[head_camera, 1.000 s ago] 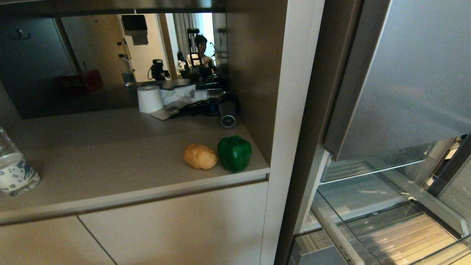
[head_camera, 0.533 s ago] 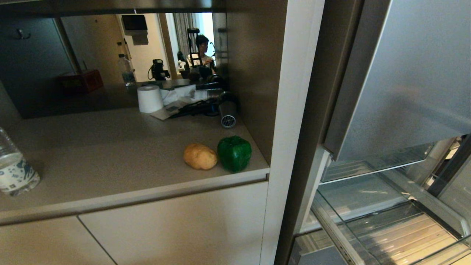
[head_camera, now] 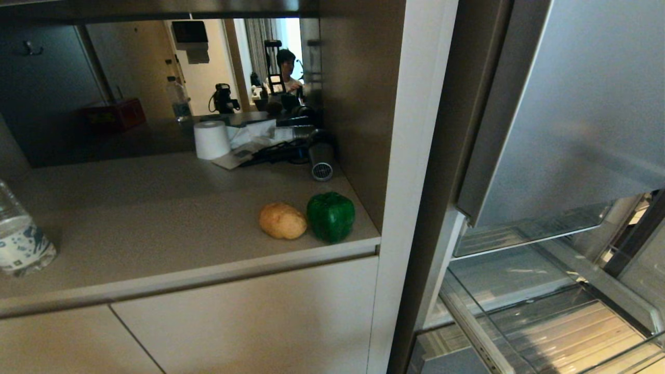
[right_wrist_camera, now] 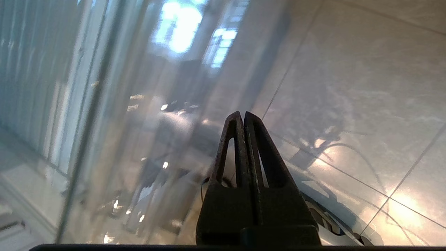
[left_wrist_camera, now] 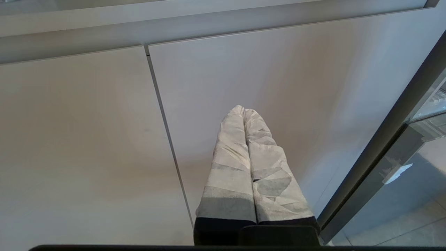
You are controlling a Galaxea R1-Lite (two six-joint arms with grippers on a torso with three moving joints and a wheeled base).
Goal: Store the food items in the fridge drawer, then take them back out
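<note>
A: Where are the food items sitting?
B: The potato (head_camera: 282, 221) and green bell pepper (head_camera: 331, 216) are lying side by side, touching, near the countertop (head_camera: 145, 218) edge. The fridge drawer (head_camera: 550, 317) is standing pulled out.
A: And the claws?
B: The left gripper (left_wrist_camera: 244, 111) is pressing its fingers together facing the cabinet doors (left_wrist_camera: 264, 87); the right gripper (right_wrist_camera: 241, 115) is likewise pinched together over clear plastic and floor tiles (right_wrist_camera: 366, 87).

water bottle (head_camera: 21, 244) label with blue printed pattern, its print too small to read, no other legible text
</note>
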